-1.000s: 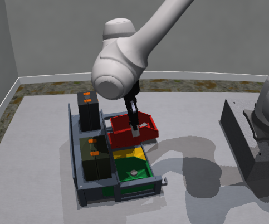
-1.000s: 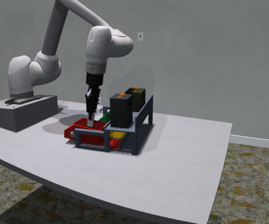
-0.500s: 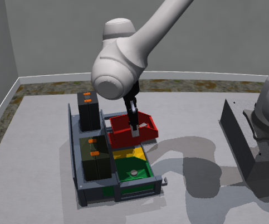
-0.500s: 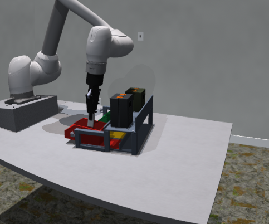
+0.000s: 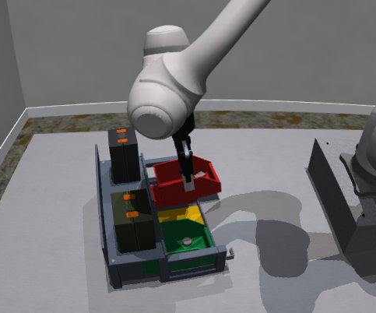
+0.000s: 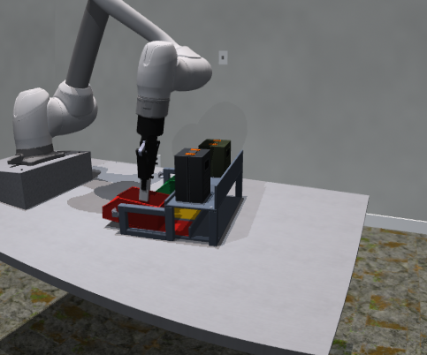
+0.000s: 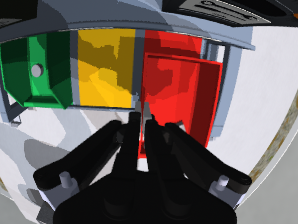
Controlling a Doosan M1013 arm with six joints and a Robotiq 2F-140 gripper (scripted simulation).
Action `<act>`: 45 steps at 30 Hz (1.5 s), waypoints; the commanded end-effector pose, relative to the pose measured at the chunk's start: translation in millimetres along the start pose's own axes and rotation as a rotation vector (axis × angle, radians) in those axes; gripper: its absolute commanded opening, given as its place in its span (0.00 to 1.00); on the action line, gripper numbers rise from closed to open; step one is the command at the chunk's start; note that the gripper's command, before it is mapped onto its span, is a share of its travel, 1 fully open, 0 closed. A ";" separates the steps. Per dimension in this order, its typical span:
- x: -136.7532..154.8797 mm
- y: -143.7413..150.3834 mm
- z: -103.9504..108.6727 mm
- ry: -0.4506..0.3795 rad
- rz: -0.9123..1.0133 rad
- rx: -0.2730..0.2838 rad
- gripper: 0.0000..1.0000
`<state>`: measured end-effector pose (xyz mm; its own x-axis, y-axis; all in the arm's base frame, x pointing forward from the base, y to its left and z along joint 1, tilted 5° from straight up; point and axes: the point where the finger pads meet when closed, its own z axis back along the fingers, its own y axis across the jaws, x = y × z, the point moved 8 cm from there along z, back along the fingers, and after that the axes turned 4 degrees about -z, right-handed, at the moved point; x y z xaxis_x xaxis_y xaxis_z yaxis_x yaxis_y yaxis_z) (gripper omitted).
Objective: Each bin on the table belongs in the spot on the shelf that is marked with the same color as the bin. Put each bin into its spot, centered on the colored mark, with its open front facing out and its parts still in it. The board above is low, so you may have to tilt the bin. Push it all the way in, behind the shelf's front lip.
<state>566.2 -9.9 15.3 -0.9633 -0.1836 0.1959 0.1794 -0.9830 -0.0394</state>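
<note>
Pinching the near side wall of the red bin [image 5: 170, 193] [image 6: 146, 222] [image 7: 172, 95], my gripper [image 5: 188, 184] [image 6: 144, 196] [image 7: 141, 110] points down with its fingers nearly together, one on each side of that thin wall. The bin sits near the center in the top view, partly over the shelf [image 5: 135, 257] [image 6: 169, 224] [image 7: 138, 50] and jutting past its front edge, so it isn't all the way in. Behind it, at the upper right of the wrist view, I see the red mark [image 7: 172, 44]. A pale part [image 5: 200, 174] lies inside the bin. The yellow mark [image 5: 192, 214] [image 6: 186, 214] [image 7: 106, 70] shows in the neighboring spot, and the green bin [image 5: 183, 230] [image 6: 166, 185] [image 7: 55, 75], at the left of the wrist view, holds a round gray part [image 5: 187, 241] [image 7: 37, 70]. On the upper board, left of center in the top view, stand a black case [image 5: 124, 163] [image 6: 193, 178] and an olive case [image 5: 136, 237] [image 6: 221, 159], both upright with orange fittings on top.
</note>
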 end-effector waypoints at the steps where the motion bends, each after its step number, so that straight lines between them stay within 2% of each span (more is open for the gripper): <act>1: -0.1 0.0 0.1 0.000 0.000 0.000 0.10; 45: -15.6 -1.1 0.9 0.021 0.000 -0.002 0.10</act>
<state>580.8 -6.0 13.1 -0.9672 -0.1835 0.1758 0.1791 -0.9830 -0.0408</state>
